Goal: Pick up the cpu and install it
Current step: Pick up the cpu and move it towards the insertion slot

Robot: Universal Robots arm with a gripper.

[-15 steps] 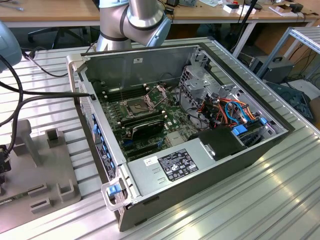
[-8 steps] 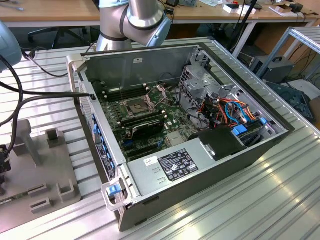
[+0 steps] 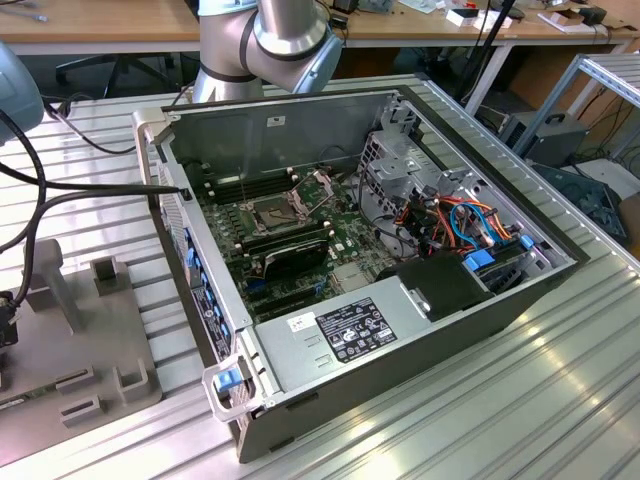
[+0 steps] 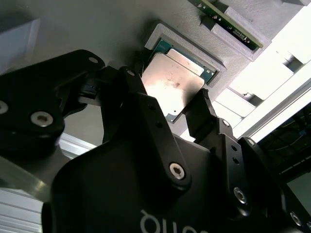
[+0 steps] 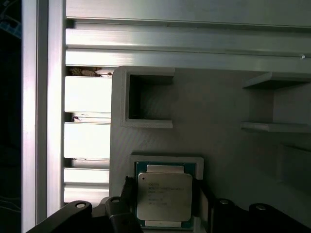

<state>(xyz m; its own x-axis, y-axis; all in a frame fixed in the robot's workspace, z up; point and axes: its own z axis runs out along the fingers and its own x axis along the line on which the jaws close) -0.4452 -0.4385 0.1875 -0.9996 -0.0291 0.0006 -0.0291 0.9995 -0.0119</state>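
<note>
The cpu [image 5: 164,196] lies flat, silver top up, in a shallow square recess of the grey holder block [image 5: 214,141]. The gripper [image 5: 165,189] hangs right over that recess. Its black fingers [image 4: 146,111] are parted just wider than the chip and stand at two opposite edges (whether they press on it I cannot tell), with nothing lifted off the block.
</note>
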